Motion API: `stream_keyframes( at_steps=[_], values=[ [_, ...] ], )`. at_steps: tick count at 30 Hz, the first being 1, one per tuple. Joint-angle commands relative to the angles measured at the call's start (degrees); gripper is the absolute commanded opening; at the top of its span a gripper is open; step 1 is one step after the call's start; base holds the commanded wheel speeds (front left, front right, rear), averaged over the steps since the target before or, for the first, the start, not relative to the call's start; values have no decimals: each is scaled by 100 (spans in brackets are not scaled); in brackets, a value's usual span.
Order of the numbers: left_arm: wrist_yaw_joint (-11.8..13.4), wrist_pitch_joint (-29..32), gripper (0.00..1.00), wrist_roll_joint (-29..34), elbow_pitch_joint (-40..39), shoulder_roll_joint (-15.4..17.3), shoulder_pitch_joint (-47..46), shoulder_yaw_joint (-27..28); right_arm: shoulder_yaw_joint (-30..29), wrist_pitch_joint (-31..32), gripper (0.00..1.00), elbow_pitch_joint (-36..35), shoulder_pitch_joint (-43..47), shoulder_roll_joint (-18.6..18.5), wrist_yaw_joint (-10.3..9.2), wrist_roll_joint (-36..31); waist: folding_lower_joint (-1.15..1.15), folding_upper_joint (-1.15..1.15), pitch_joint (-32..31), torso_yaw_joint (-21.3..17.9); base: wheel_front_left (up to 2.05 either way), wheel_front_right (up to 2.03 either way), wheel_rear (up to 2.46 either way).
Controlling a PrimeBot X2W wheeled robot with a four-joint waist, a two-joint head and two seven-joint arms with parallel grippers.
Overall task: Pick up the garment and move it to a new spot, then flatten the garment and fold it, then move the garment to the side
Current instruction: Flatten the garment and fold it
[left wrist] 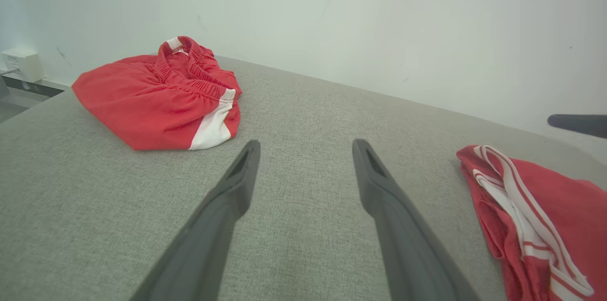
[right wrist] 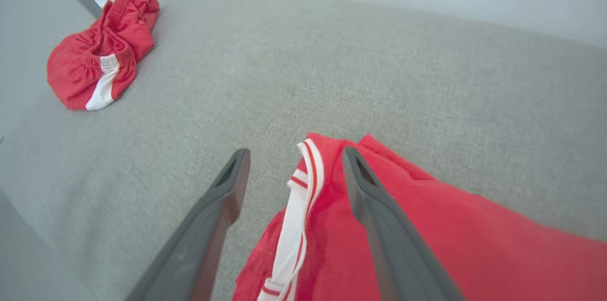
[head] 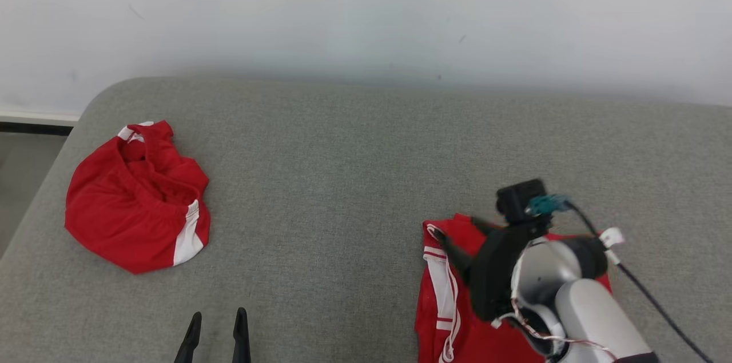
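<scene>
Right gripper (right wrist: 295, 153) low over the near right of the worktop (head: 343, 180), fingers apart, straddling the white-striped edge of the red garment (right wrist: 474, 234). Nothing clamped. Garment lies folded, partly under the arm, running out of the head view at the near edge. Left gripper (left wrist: 307, 143) idle at near left, fingers apart over bare cloth, well clear of both red garments.

Risks, as I judge them: closing here may catch only the striped trim or one layer, so the garment would lift bunched and twist. Lying so near the front edge, a dragged pull could slide it off. Black cable (head: 652, 300) trails beside the wrist and could snag fabric.

Farther off, a second red garment (head: 131, 208) sits crumpled at the far left corner, well apart; a careless new spot could crowd it.

Surface: grey woven covering, rounded corner, looks grippy. Beyond, a plain pale wall (head: 366, 8), lightly scuffed.
</scene>
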Motion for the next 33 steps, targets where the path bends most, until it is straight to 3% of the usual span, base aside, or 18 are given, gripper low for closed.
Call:
stream_keyframes(
  at_steps=[1,5,11,15,19,24,33],
  values=[
    [8,-16,100,27,-4,-3,36,3,-144,-226,100,-146,-43,-4,-15,-42,0,0,-69,-63,0,0,0],
    [20,-16,100,45,-12,-3,60,48,-623,-815,100,-510,193,-205,-15,-332,0,0,-163,-121,0,0,0],
    [19,-16,100,63,-27,-4,78,191,-1077,-2255,100,-955,740,-657,-15,-1051,0,0,-224,-228,0,0,0],
    [-22,-16,100,91,11,-4,84,358,-1499,-3229,100,-862,1322,-661,-15,-1376,0,0,-287,-329,0,0,0],
    [-44,-16,100,200,30,-3,166,530,-1817,-4100,100,-583,2005,-434,-15,-1508,0,0,-382,-448,0,0,0],
    [-128,-16,100,275,88,-3,227,695,-1865,-4609,100,-254,2467,-310,-15,-1530,0,0,-478,-519,0,0,0],
    [-244,-16,100,438,195,-4,378,834,-2070,-4899,100,-156,2810,-92,-16,-1663,0,0,-599,-565,0,0,0]
  ],
)
